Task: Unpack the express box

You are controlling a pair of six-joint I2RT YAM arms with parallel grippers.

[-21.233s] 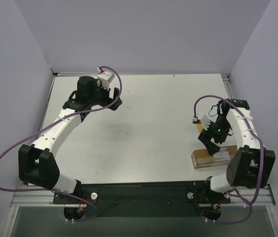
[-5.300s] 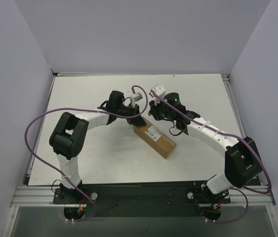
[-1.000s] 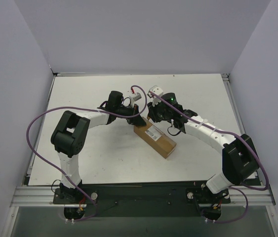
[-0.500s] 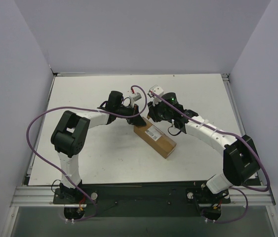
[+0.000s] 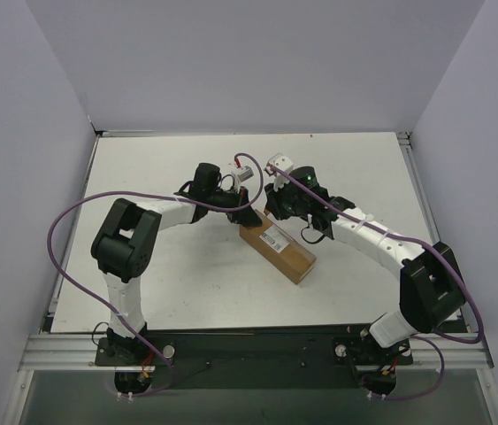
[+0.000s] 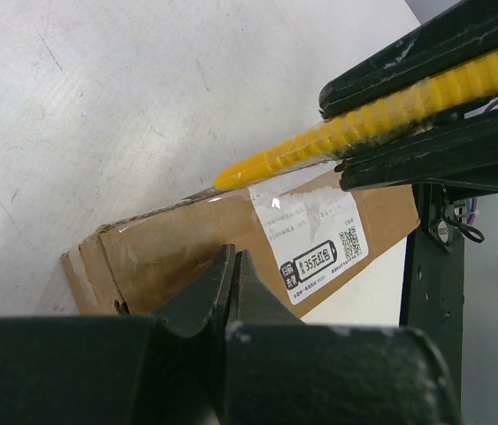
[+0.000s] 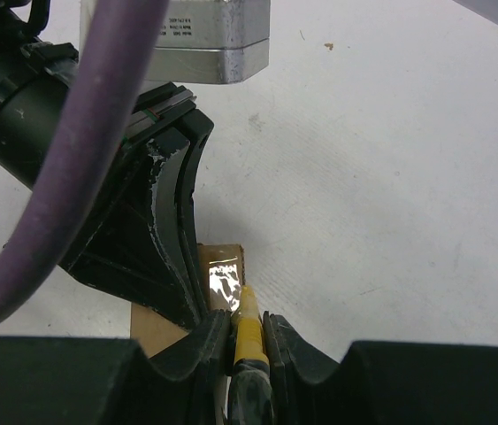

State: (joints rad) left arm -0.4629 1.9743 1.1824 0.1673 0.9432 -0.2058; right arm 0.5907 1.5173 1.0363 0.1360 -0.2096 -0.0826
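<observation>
The express box [image 5: 277, 249] lies slantwise mid-table, brown with a white label [image 6: 310, 235] on top. My left gripper [image 5: 247, 215] is shut and empty, its closed tips [image 6: 233, 255] resting on the box's top near its far-left end. My right gripper [image 5: 271, 212] is shut on a yellow utility knife [image 6: 346, 133]. The knife's tip touches the glossy tape along the box's far top edge [image 7: 226, 282], just beside the left fingers [image 7: 164, 239]. In the right wrist view the knife [image 7: 248, 305] sits upright between my right gripper's [image 7: 245, 317] jaws.
White table [image 5: 187, 274] with grey walls on three sides. Both arms converge on the box's far end, their purple cables [image 5: 72, 230] looping over the table. A black rail [image 5: 249, 350] runs along the near edge.
Over the last second nothing has visibly moved. Long before, the box lay near the right front edge and the arms were apart.
</observation>
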